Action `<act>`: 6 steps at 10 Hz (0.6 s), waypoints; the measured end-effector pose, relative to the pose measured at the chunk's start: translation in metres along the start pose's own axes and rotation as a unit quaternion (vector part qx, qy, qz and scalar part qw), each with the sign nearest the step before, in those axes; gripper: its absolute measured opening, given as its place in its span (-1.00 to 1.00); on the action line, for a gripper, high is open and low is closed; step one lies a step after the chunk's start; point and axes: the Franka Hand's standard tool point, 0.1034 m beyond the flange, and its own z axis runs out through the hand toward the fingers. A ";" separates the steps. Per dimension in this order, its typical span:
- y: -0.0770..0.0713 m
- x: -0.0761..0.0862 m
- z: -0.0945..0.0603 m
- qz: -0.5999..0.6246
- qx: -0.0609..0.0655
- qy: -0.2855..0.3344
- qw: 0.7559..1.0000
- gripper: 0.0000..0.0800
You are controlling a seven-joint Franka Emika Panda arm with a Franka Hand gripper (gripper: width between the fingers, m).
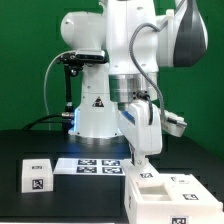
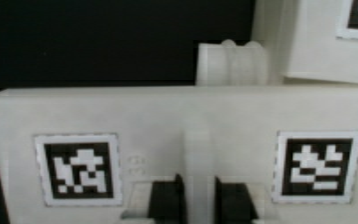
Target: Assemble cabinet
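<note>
Nearest the wrist view's lens, the end effector [image 2: 185,203] has its dark fingers [image 2: 156,203] drawn almost together over a thin ridge on the tagged white cabinet box [image 2: 194,115], which sits on the table [image 1: 70,200] directly beneath it; they pinch it. From the exterior view's left: a small tagged piece [image 1: 38,175] lies well apart from the end effector, the marker board [image 1: 95,165] nearer, another tagged panel [image 1: 188,182] just beside. With these parts loose, assembly looks barely begun.

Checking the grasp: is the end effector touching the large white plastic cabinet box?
Yes. In the wrist view the end effector straddles a rib of the large white plastic cabinet box; its fingers grip the rib.
</note>
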 end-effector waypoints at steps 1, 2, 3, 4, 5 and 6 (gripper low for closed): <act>-0.010 0.000 0.000 -0.001 0.006 0.002 1.000 -0.84; -0.022 0.001 0.000 -0.002 0.013 0.005 1.000 -0.84; -0.036 0.001 -0.001 -0.001 0.019 0.008 1.000 -0.84; -0.052 0.002 -0.001 -0.003 0.028 0.012 1.000 -0.84; -0.059 0.002 -0.001 -0.007 0.034 0.016 0.999 -0.84; -0.057 0.005 -0.001 -0.002 0.034 0.015 0.999 -0.84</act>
